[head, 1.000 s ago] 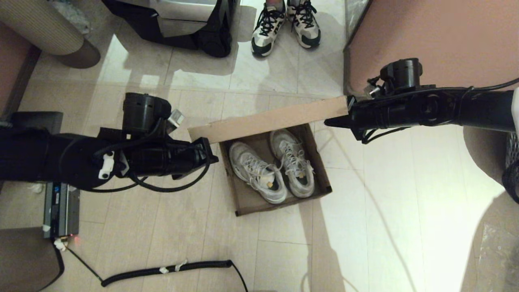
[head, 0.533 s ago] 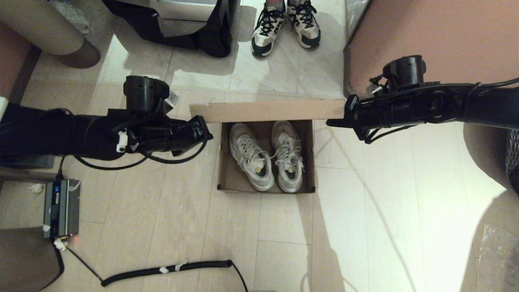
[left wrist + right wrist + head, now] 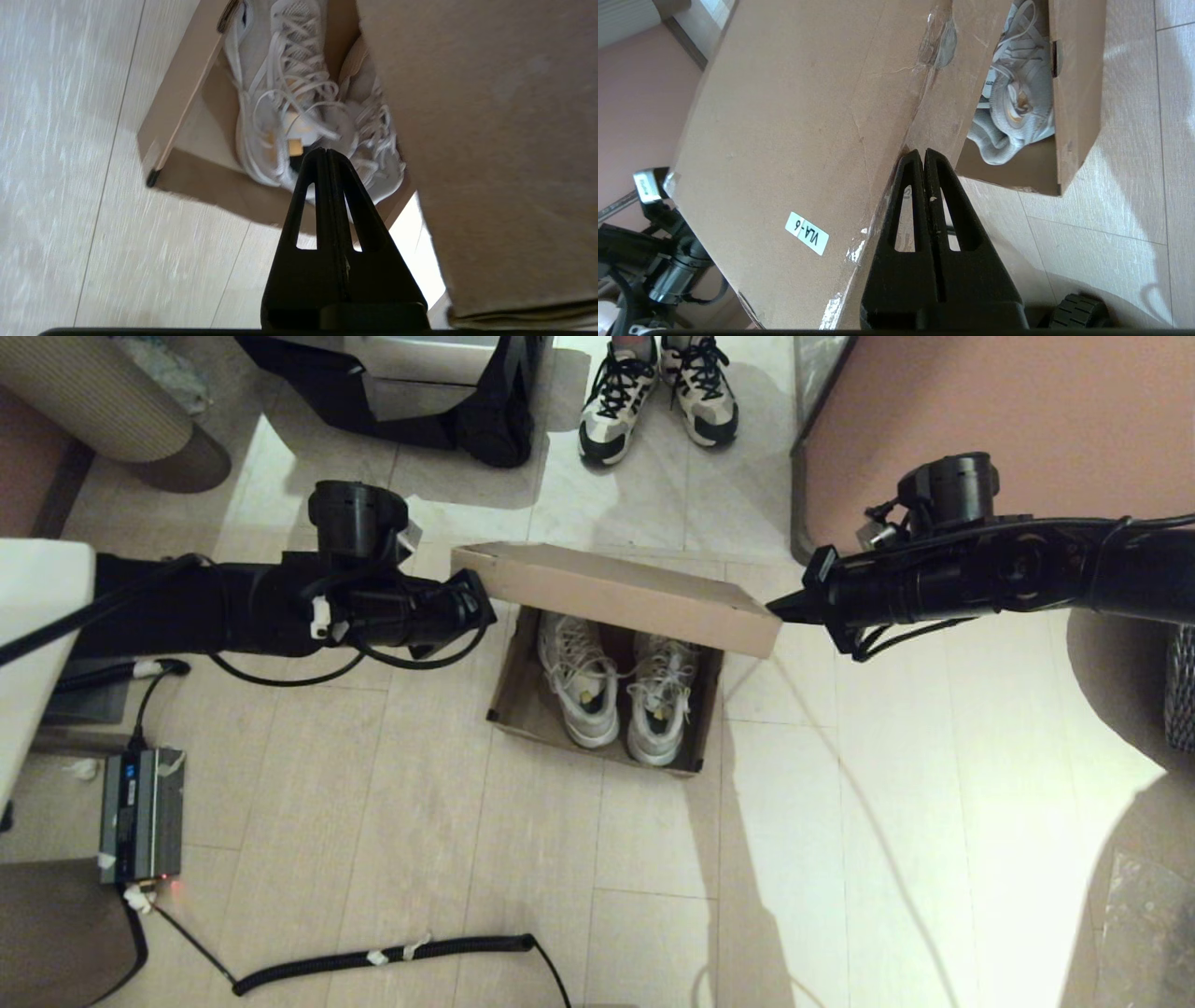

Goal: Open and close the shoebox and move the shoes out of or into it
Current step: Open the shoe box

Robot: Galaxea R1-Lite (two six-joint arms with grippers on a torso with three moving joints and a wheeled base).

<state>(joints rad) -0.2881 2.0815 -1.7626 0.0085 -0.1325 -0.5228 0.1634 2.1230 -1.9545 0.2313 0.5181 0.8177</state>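
A: Shoebox (image 3: 597,733) is logged on the tiled floor (image 3: 840,859), centre of the head view. Lid (image 3: 616,593) is seen part-lowered, tilted over the far half of the box, hinged at the 12 o'clock side.

B: Shoes (image 3: 616,695) are noted inside, side by side, heels toward 6 o'clock, toes hidden under the lid. Laces and grey insoles are made out.

A: Left gripper (image 3: 481,602) is placed at 9 o'clock of the box, at the lid's left end. Its fingers are seen clenched together in the left wrist view (image 3: 325,154), nothing between them. Contact with the lid cannot be told.

B: Right gripper (image 3: 780,609) is placed at 3 o'clock, tip against the lid's right corner. Fingers (image 3: 911,161) are seen pressed shut, nothing grasped; the tip is set at the lid's edge fold.

A: White sticker (image 3: 807,233) is recorded on the lid's top face, in the right wrist view. A strip of clear tape is seen along the fold.

B: At 12 o'clock, a person's feet in black-laced sneakers (image 3: 658,397) are noted, well apart from the box. A coiled cable (image 3: 392,957) lies at 7 o'clock.
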